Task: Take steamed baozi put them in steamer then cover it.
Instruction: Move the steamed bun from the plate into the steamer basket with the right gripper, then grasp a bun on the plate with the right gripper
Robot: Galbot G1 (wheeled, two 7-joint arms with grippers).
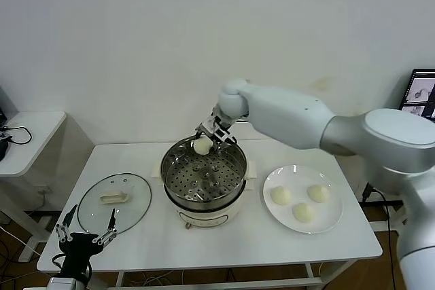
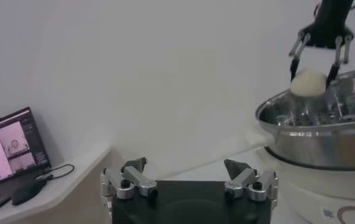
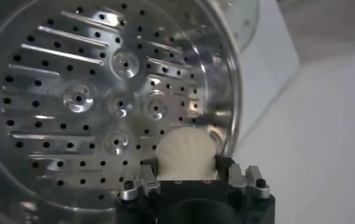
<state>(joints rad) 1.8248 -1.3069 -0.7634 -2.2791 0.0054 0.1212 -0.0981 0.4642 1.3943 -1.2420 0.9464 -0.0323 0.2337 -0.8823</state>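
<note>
My right gripper [image 1: 206, 142] is shut on a cream-white baozi [image 1: 202, 145] and holds it just above the far rim of the steel steamer [image 1: 178, 156]. The right wrist view shows that baozi [image 3: 186, 156] between the fingers, over the perforated tray [image 3: 98, 103] near its wall. It also shows in the left wrist view [image 2: 309, 81]. Three more baozi [image 1: 281, 195] lie on the white plate [image 1: 328, 223] right of the steamer. The glass cover [image 1: 114, 200] with its cream handle lies on the table left of the steamer. My left gripper [image 1: 85, 234] is open and parked high over the table's front left corner.
The steamer stands on a cream-white base [image 1: 204, 219] mid-table. A side table [image 1: 27, 137] with a cable stands at the left. A laptop [image 2: 10, 149] shows in the left wrist view. A monitor [image 1: 421, 93] is at the far right.
</note>
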